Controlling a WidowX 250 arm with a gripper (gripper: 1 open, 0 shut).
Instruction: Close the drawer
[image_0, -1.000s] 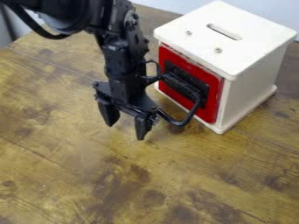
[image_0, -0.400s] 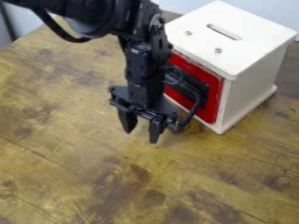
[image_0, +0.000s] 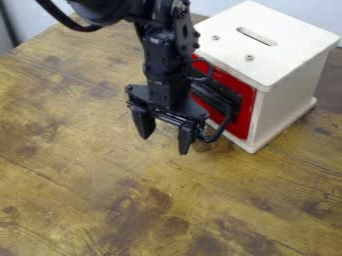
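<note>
Closest to us is the brown wooden desk (image_0: 94, 190). It has dark marks on it, and nothing lies on this near part.

A bit further back, the black claw (image_0: 162, 137) hangs over the desk and points straight down. Its two fingers (image_0: 142, 124) stand apart, and nothing is between them. So the claw is let go and holds nothing.

Just behind the claw is the drawer (image_0: 218, 100). It is red with a black front, and its black loop handle (image_0: 207, 126) sticks out toward the claw. The arm (image_0: 163, 55) hides part of the front. The handle is very close to the right finger, but I cannot tell if they touch.

Furthest back is the white box (image_0: 267, 50) that the drawer sits in. It has a slot on top.

The drawer looks almost all the way in. Maybe a little push is left, or maybe it is shut. From here I cannot be sure.
</note>
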